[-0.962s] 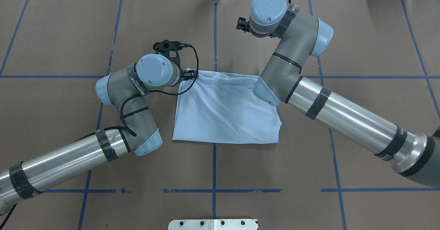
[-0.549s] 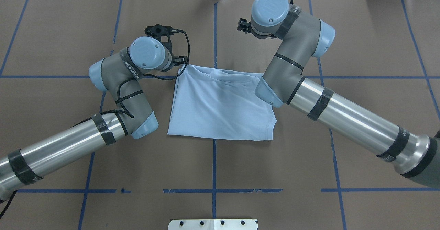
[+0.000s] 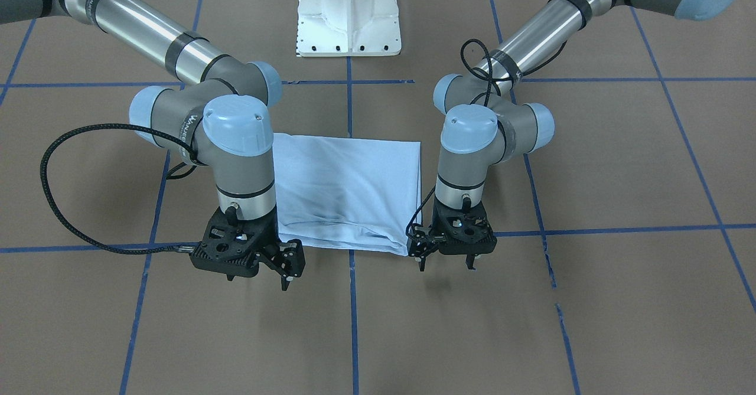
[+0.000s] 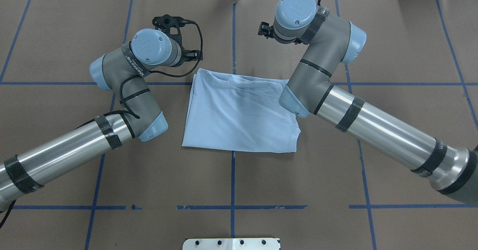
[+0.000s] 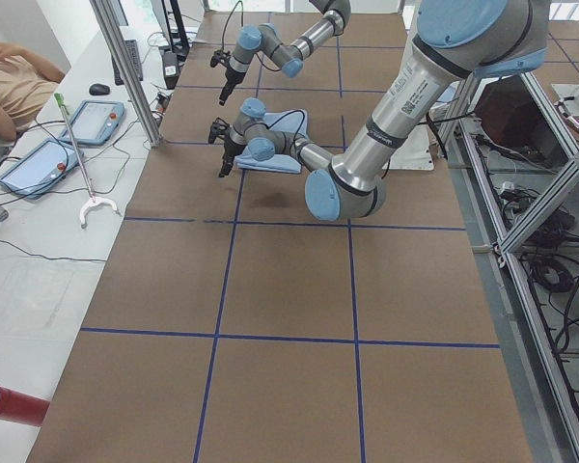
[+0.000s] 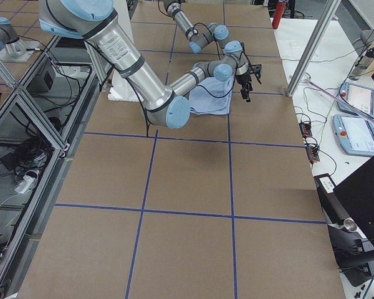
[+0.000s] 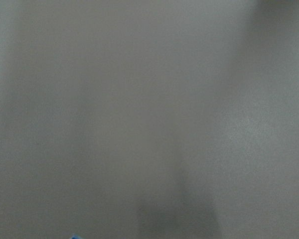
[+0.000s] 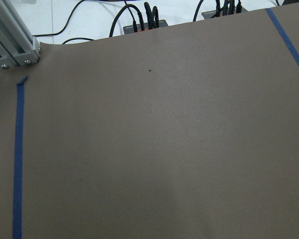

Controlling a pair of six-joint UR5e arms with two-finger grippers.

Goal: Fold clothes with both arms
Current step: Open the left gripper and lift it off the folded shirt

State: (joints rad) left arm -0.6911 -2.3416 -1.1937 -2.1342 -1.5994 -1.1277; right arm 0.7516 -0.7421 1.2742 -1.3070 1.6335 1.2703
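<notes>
Folded T-shirt (image 3: 345, 188) lies flat; left fingers (image 3: 420, 261), right fingers (image 3: 285, 279) near its corners.

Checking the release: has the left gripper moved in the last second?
Yes. Overhead, the left gripper went from the T-shirt corner on the blue tape line to beyond it, away from the robot.

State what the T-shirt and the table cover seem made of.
T-shirt: looks like soft knit fabric, perhaps cotton, matte; it lies in gentle creases. Table cover: probably brown paper or card, flat, with a dull, even surface.
</notes>
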